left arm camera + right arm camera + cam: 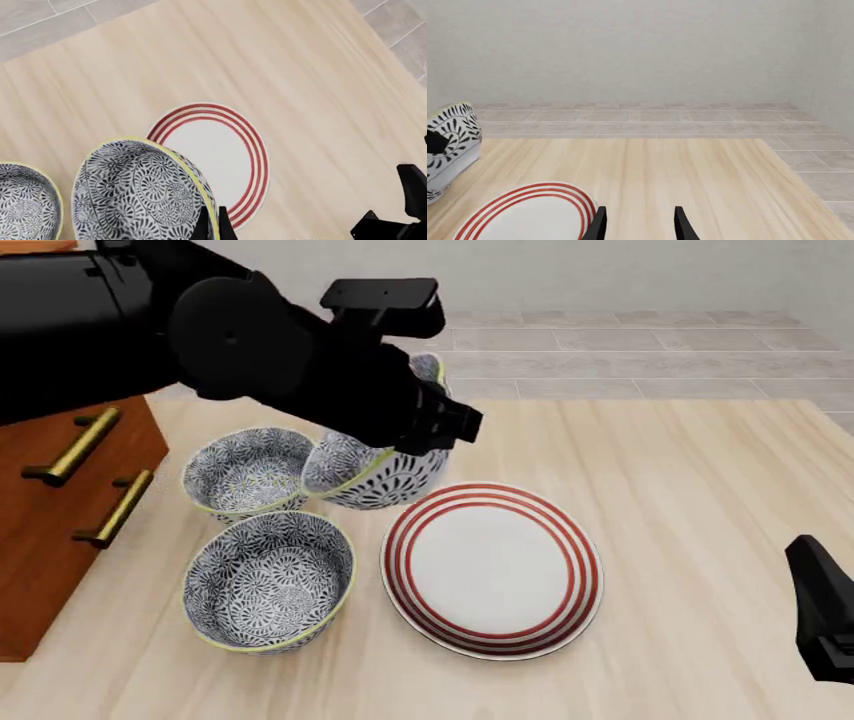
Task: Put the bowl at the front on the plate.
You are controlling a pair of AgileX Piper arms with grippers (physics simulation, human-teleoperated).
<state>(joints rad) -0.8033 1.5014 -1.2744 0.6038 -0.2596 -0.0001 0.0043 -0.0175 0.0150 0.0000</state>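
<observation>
Above the light wooden table (694, 470), the left gripper (213, 223) has its two black fingers pinched close together on the yellow-green rim of the bowl (380, 475), one finger inside the rim and one outside. The bowl hangs tilted, its patterned inside turned towards 9 o'clock in the front view, and it sits at about 10 o'clock from the plate (491, 570). Whether its lower edge overlaps the plate's rim or stays just short of it cannot be told from the front view.

The plate lies flat on the table, its white centre bare. Two look-alikes stand upright on the table: a second bowl (267, 580) just beside the plate at 9 o'clock, and a third bowl (244, 470) at 12 o'clock from the second, close beside the raised bowl. A wooden cabinet (67, 500) with brass handles stands at the table's 9 o'clock edge.

The right gripper (640, 227) hangs low at about 4 o'clock from the plate, well apart from all three bowls. Its fingers are spread wide with nothing between them, and its wrist camera looks over the plate's rim.
</observation>
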